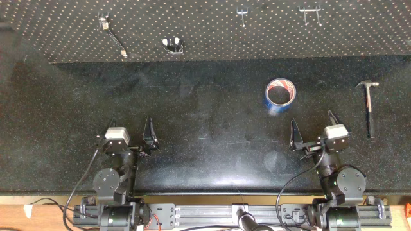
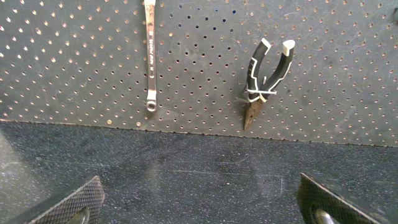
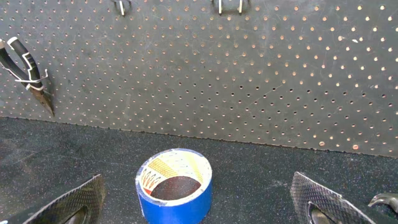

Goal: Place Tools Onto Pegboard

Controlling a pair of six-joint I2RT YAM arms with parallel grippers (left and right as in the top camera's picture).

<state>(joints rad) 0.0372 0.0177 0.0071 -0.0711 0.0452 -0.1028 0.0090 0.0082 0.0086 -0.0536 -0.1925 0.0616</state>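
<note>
While the left gripper [image 1: 130, 128] and right gripper [image 1: 313, 128] are open, the blue tape roll [image 3: 177, 210] sits near the right one. It looks light and stiff; pinch its wall.

Black speckled worktop [image 1: 205, 109], faintly scuffed, dull sheen toward the front edge. Pale wooden strip [image 1: 19, 197] along the front. Dark perforated pegboard [image 1: 205, 25] standing upright at the rear as back wall.

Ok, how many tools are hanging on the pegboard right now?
2: a wrench hangs at the pegboard's left, pliers just right of it. None seem hidden.
</note>
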